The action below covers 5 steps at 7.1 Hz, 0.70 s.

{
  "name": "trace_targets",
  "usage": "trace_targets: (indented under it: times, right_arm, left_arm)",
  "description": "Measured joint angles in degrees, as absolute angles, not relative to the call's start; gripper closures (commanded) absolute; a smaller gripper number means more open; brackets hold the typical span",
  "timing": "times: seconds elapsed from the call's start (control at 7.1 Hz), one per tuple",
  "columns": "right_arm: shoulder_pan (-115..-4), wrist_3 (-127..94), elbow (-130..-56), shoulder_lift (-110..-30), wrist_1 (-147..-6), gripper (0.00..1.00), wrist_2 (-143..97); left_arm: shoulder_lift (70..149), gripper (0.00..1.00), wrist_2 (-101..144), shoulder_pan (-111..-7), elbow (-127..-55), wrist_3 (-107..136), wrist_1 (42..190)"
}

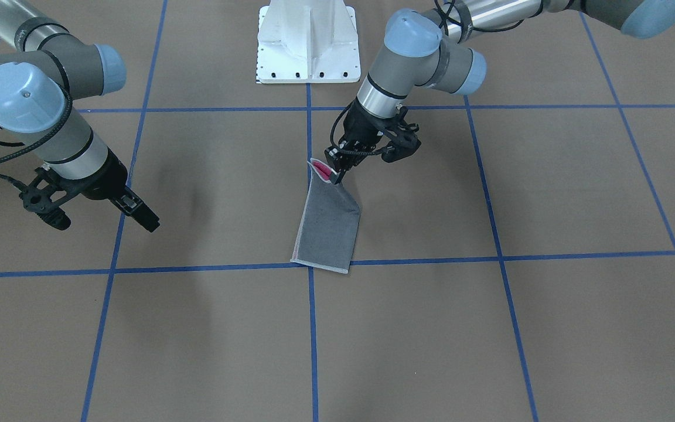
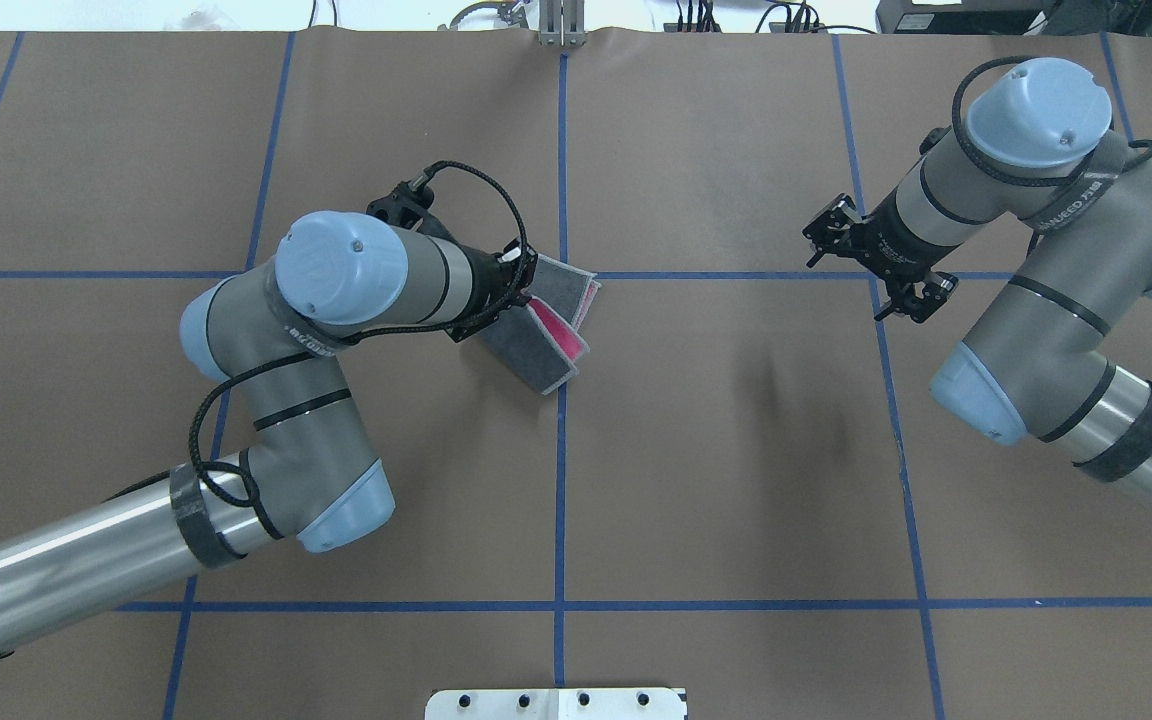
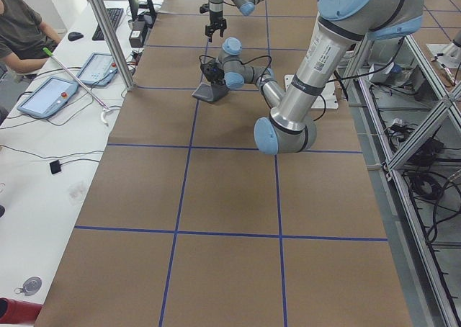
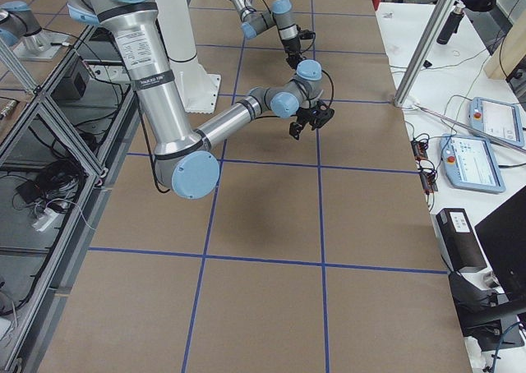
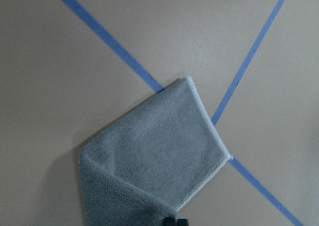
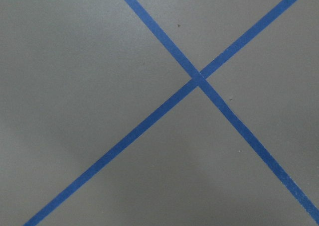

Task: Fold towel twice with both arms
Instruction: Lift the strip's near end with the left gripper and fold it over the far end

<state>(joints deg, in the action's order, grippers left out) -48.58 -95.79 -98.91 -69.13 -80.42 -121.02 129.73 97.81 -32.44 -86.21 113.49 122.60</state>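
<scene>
The towel (image 1: 329, 228) lies near the table's middle, folded so its dark grey face is out, with pink showing inside the raised end. My left gripper (image 1: 336, 174) is shut on the towel's edge nearest the robot and holds that end lifted; the far end rests on the table. In the overhead view the towel (image 2: 548, 345) sticks out from under the left gripper (image 2: 521, 290). The left wrist view shows the grey towel (image 5: 159, 156) below the closed fingertips (image 5: 170, 220). My right gripper (image 1: 151, 223) hangs open and empty above bare table, well away from the towel; it also shows in the overhead view (image 2: 896, 300).
Blue tape lines (image 1: 311, 328) divide the brown table into squares. The white pedestal base (image 1: 308, 41) stands at the robot's side of the table. A side desk with tablets (image 3: 50, 96) and a seated person (image 3: 21, 32) lies beyond the table's far edge.
</scene>
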Motion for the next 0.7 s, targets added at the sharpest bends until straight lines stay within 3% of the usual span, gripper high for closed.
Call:
trace_targets:
  times: [0.56, 0.7]
  right_arm:
    - [-48.52, -95.53, -98.06, -69.17, -80.42, 0.00, -120.94]
    - [-48.52, -95.48, -97.84, -69.17, -80.44, 0.00, -120.92]
  left_arm:
    - [139.50, 1.00, 97.91, -35.86, -73.38, 113.42, 123.77]
    - [141.06, 0.82, 97.91, -36.38, -70.49, 113.32, 124.88]
